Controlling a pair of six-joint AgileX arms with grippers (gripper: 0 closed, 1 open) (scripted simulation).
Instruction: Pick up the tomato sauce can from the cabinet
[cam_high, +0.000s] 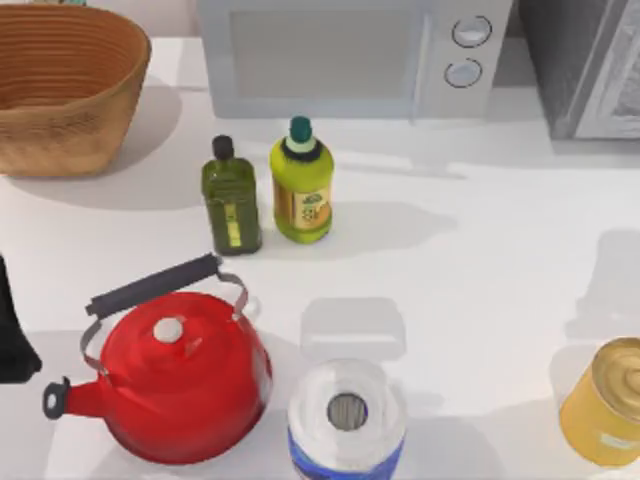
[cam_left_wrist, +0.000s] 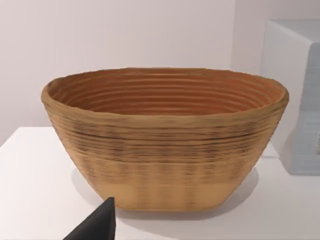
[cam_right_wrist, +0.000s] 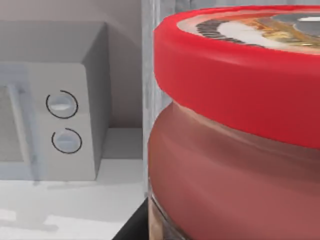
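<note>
Top view, tabletop (cam_high: 480, 290): white, carrying everything below.
Top view, back row: a woven basket (cam_high: 65, 90) at the far left, a pale grey microwave (cam_high: 350, 55) with two round knobs in the middle, the dark speckled cabinet (cam_high: 580, 65) at the far right corner.
Top view, middle: a dark green bottle (cam_high: 231, 198) just beside a yellow-green bottle (cam_high: 301, 185), both upright in front of the microwave.
Top view, front: a red kettle (cam_high: 175, 370) with a black handle at the left, a paper roll (cam_high: 347, 418) standing next to it, a yellow can (cam_high: 610, 402) at the right edge.
Top view, left arm (cam_high: 14, 325): a dark part at the left edge, parked.
Left wrist view: the basket (cam_left_wrist: 165, 140) sits straight ahead on the tabletop, a black finger tip (cam_left_wrist: 97, 225) low in the picture; whether these jaws are open or closed cannot be told.
Right wrist view, tomato sauce can (cam_right_wrist: 235, 130): very close to the camera, its red rim and red body looming, the cabinet's (cam_right_wrist: 150, 60) grey edge behind it and the microwave (cam_right_wrist: 55, 125) farther off.
Right wrist view, right jaws: a dark sliver beside the can's base; open or gripping cannot be told.
</note>
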